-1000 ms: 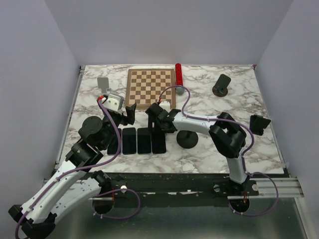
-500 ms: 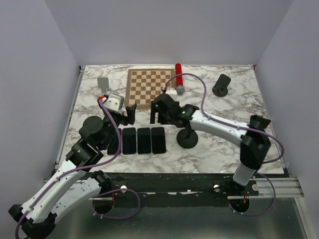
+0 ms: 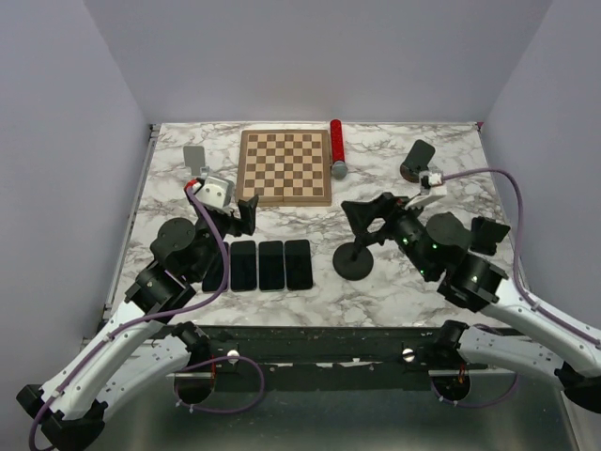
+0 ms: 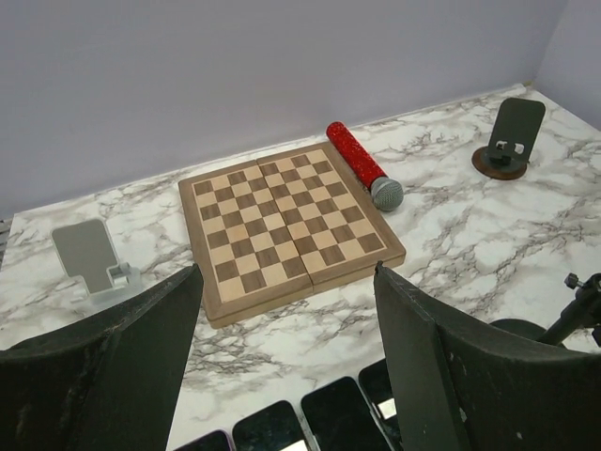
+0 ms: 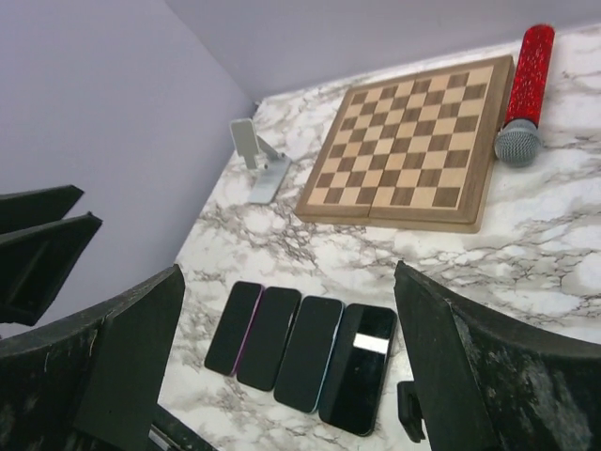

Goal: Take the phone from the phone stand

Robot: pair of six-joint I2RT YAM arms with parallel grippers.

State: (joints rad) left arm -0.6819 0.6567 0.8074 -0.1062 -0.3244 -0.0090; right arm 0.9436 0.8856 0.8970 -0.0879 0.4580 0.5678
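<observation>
Several dark phones lie flat side by side on the marble table; the rightmost phone (image 3: 298, 264) (image 5: 359, 366) shows a bright glare strip. Just to its right stands the black round-based phone stand (image 3: 352, 260) with nothing on it. My right gripper (image 3: 358, 225) (image 5: 288, 272) hovers open above that stand, nothing between its fingers. My left gripper (image 3: 230, 220) (image 4: 286, 272) hangs open and holds nothing, above the far end of the phone row (image 4: 343, 413).
A wooden chessboard (image 3: 285, 166) and a red-handled microphone (image 3: 337, 148) lie at the back. A grey stand (image 3: 195, 160) is at the back left, a brown-based stand (image 3: 416, 162) at the back right, and a black stand (image 3: 489, 234) at the right edge.
My right arm has pulled back to the right from the phone row and its jaws have opened wide. The rightmost phone stays flat on the table. The left arm has not moved.
</observation>
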